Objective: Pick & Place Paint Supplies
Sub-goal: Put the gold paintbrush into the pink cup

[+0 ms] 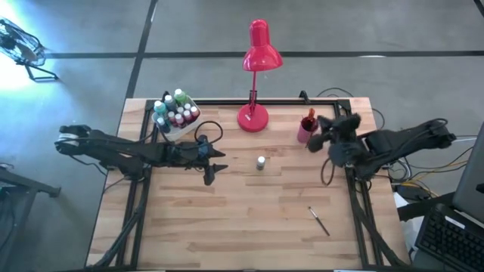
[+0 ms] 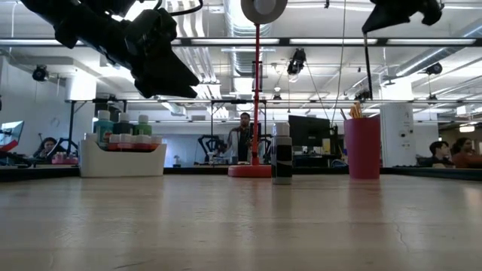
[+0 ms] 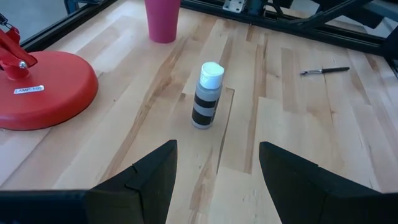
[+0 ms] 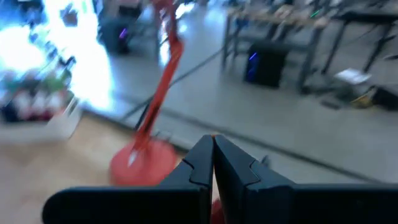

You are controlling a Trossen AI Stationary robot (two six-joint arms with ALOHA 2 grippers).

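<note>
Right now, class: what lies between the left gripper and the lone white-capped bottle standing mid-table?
Nothing: in the left wrist view only bare wooden table lies between the open left gripper and the bottle.

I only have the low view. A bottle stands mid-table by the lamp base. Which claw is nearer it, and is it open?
Observer: The left claw; it's open, with the black-and-white bottle standing ahead of its fingers, untouched.
Operator: Any brush loose on the table?
Observer: Yes, one paintbrush lies flat on the bare wood of the table's right half, near the front edge.
Operator: And the right claw?
Observer: Shut, holding a thin brush, above the pink cup, which holds brushes.
</note>
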